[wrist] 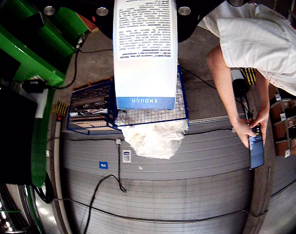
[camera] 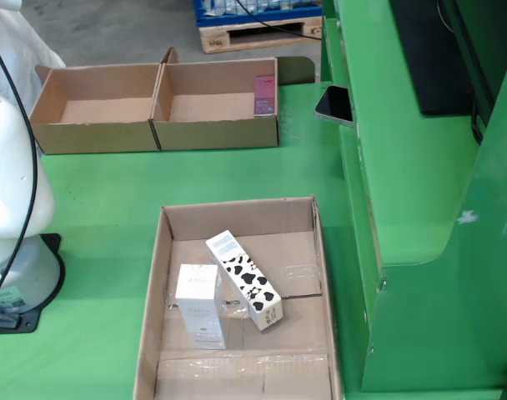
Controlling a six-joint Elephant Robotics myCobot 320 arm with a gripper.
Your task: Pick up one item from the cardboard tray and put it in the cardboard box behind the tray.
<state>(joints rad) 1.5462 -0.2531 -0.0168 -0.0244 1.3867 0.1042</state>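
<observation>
Gripper (wrist: 145, 12) sits at the top of the wrist cam view and it's got a white carton (wrist: 145, 53) hanging off it. The carton has dense black print w/ a blue band reading "ENOUGH" upside down at its lower end. Can't see any fingers or pads bc the carton covers the contact spot, so can't tell how it's being gripped, just that the carton is stuck to the tool and fills the middle of the frame.

Same view looks out over a warehouse floor: blue wire cage (wrist: 97, 109) below/behind the carton, white plastic bag (wrist: 155, 139) bulging out of it onto a grey ribbed surface (wrist: 187, 180), black cable (wrist: 106, 187) snaking across that. Right side there's a person in a white shirt (wrist: 265, 44) bent over, hand (wrist: 245, 131) on a phone (wrist: 255, 151).

Fixed cam view: the arm's white base (camera: 12, 208) is at the left edge on the green table (camera: 95, 208), gripper itself not in this frame. Cardboard tray (camera: 237, 218) in the foreground holds 2 items: a plain white box (camera: 199, 304) and, touching it on the right, a longer box w/ black cow-spot print (camera: 245, 279) lying at an angle. Behind the tray are 2 open cardboard boxes side by side. Left box (camera: 49, 104) looks bare inside, right box (camera: 274, 133) has a small pink packet (camera: 263, 94) standing against its right wall. Another phone (camera: 334, 103) lies on the green ledge just right of that box.
</observation>
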